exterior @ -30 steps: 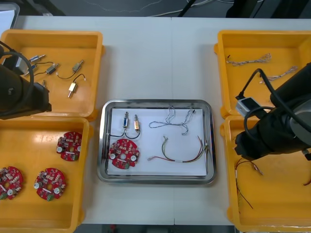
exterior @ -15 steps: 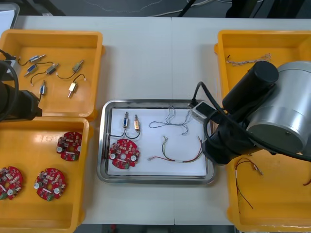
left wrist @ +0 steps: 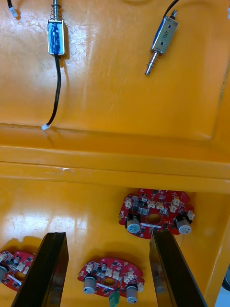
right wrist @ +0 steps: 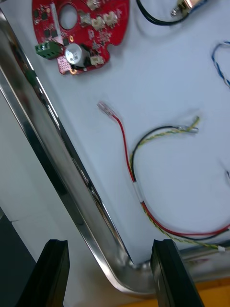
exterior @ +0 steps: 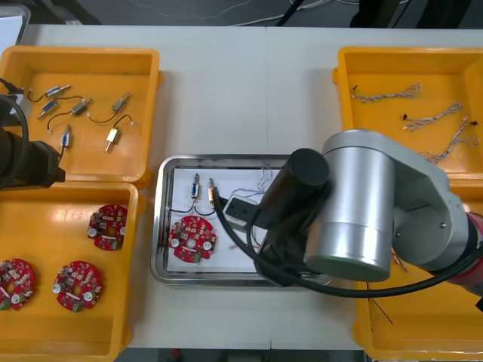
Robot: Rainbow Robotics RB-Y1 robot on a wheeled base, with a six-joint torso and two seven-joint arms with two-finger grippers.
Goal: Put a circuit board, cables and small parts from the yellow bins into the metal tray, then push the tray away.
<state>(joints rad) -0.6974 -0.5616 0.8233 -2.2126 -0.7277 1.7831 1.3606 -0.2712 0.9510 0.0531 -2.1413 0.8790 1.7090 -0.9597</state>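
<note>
Over the last second the right arm has swung from above the bins right of the metal tray to hang across the tray's right half. The left arm has drawn back a little, farther left of the tray. The tray's load lies where it did.

On the tray's white liner rest a circuit board in the near left part, two small metal parts just beyond it, a blue and white cable toward the far edge, and a red and yellow cable with a black strand beside the near rim. One item of each required kind is thus inside, so filling looks finished and only the push appears to remain.

The right pincer is spread and empty. It is held low where the tray's rim bends into a corner, one finger over the bare surface outside the rim and the other over the corner itself. This placement probably prepares contact with the rim, so that the tray can be shoved without disturbing the loose cables.

The left pincer is likewise spread and empty. It is parked over the divide between the two yellow bins left of the tray, above spare boards, and so stays clear of the tray's likely path. Two more bins flank the tray on the right and keep the remaining cables.
</note>
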